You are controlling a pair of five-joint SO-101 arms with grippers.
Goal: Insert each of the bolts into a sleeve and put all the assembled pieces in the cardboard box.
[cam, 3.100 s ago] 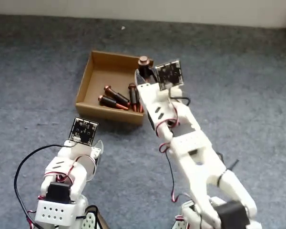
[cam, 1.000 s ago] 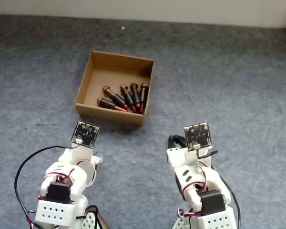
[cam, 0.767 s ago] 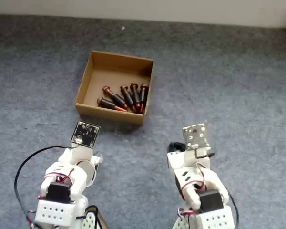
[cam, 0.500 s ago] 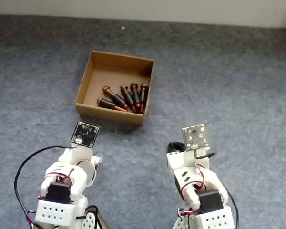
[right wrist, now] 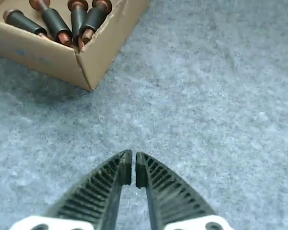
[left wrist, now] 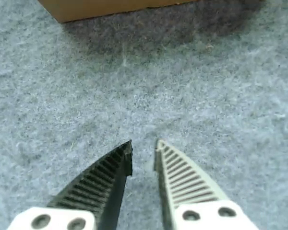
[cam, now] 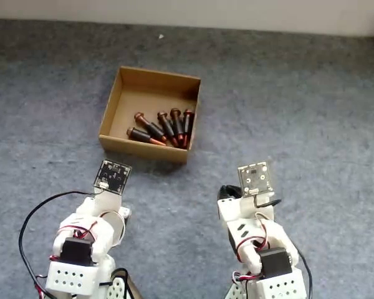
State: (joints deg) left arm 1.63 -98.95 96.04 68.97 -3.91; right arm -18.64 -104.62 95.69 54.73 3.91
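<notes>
The cardboard box (cam: pixel 151 70) stands at the middle left of the grey carpet. Several copper bolts in dark sleeves (cam: pixel 162 128) lie side by side at its near right corner. Both arms are folded back at the near edge, well short of the box. My left gripper (left wrist: pixel 143 143) hangs just above the carpet, its fingers a narrow gap apart with nothing between them, and the box wall (left wrist: pixel 96 7) lies ahead. My right gripper (right wrist: pixel 133 154) is shut and empty, with the box corner (right wrist: pixel 81 67) and the sleeved bolts (right wrist: pixel 62 21) ahead of it.
Bare carpet surrounds the box on all sides, with wide free room to its right (cam: pixel 299 112). A black cable (cam: pixel 34 215) loops beside the left arm's base. A pale wall strip (cam: pixel 237 12) runs along the far edge.
About three seconds ago an arm held a sleeved bolt over the box's right rim; that piece now lies in the box and the arm has folded back. The left gripper's fingers have drawn closer together.
</notes>
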